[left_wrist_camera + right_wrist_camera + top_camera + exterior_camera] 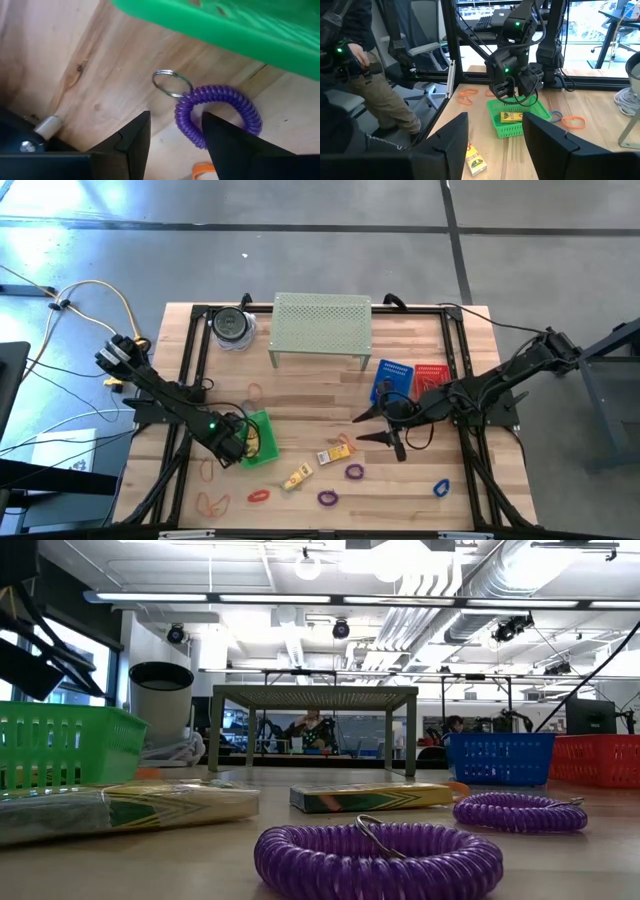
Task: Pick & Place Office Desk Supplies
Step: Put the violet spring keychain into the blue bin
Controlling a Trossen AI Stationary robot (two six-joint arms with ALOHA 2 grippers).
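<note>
Left pincer [237, 442] low over the green basket [258, 438], fingers [132, 140] parted, nothing between them. In its wrist view a purple coil [220, 112] with a key ring lies on the desk [300, 400] just beyond the fingertips, beside the basket's edge. Right pincer [375, 427] hovers mid-desk, fingers [451, 136] apart, empty; a yellow packet [334, 453] lies just beside it. More coils scattered along the near edge.
</note>
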